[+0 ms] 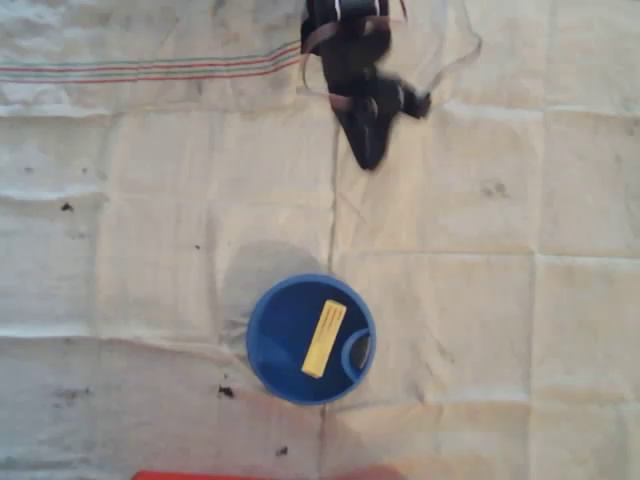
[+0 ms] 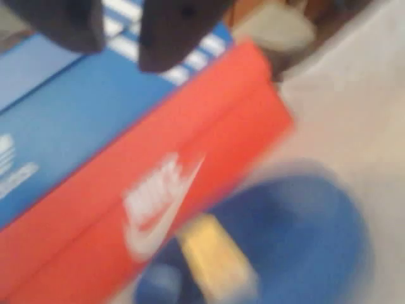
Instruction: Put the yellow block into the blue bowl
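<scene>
We see a white cloth point(image 1: 520, 330) with fold creases that covers the whole surface in the overhead view; some small dark spots lie on it, and coloured stripes run across near its top left corner. At the bottom edge of this view a red thing is cut off, so we cannot say from here what it is. In the wrist view, which is strongly blurred, a red box point(image 2: 190, 158) with a white logo lies on the cloth, and a blue box point(image 2: 69, 120) with white stripes is directly beside it; both are cut by the picture's edge.

The blue bowl point(image 1: 280, 350) stands on the cloth, below the middle and nearer to the bottom edge. It is round and bright blue, with a small curved loop inside its right edge. In the wrist view it is only a blue smear just beside the red box.

The arm is dark and blurred at the top edge, well apart from the bowl. The gripper point(image 1: 372, 155) points down toward the middle. We cannot tell how far it is open, if at all, and we see nothing in it.

The yellow block point(image 1: 324, 338) lies inside the bowl, a slim pale bar, a little tilted.
</scene>
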Tool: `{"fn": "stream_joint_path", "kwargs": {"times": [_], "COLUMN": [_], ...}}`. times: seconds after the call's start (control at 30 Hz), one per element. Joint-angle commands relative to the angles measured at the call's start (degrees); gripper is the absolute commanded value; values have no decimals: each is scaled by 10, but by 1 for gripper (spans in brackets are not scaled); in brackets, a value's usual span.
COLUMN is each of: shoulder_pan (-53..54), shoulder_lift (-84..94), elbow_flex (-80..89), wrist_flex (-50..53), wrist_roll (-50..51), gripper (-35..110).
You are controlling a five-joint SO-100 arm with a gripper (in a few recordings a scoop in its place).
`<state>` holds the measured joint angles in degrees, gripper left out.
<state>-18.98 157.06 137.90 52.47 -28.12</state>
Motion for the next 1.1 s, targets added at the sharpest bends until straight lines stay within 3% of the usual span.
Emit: {"fn": "stream_joint_path", "kwargs": {"times": [0.0, 0.33, 1.07], "shoulder_pan": [-5, -9, -54], "shoulder_lift": [93, 226, 341], "elbow_flex": [83, 261, 425], "wrist_flex": [-47, -103, -104], "wrist_roll": [69, 250, 251], "gripper": [0, 0, 0]}}
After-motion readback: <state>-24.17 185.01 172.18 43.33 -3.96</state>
